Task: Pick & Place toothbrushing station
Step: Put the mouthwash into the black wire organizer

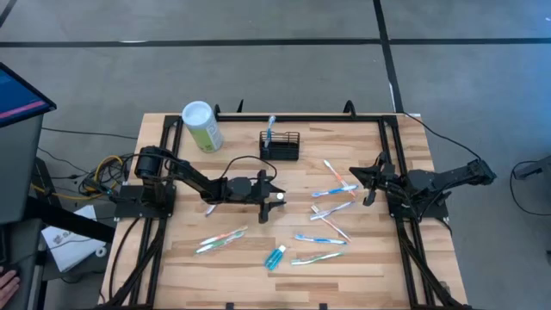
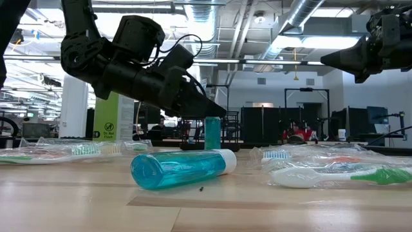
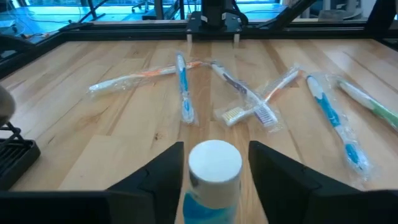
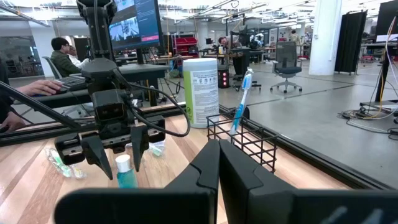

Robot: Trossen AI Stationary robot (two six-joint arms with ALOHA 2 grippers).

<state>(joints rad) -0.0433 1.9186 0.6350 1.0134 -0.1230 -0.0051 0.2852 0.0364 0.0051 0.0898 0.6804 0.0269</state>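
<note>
Blue-bodied, white-capped tube [image 3: 211, 180] stands between the left end effector's [image 1: 277, 196] spread fingers; centre, grip firmly w/o tipping; right end effector [image 1: 368, 183] shut, empty.

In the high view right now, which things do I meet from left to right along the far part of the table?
Pale-green cylinder → black basket holding one blue toothbrush → right gripper, shut, further toward the table's middle.
</note>
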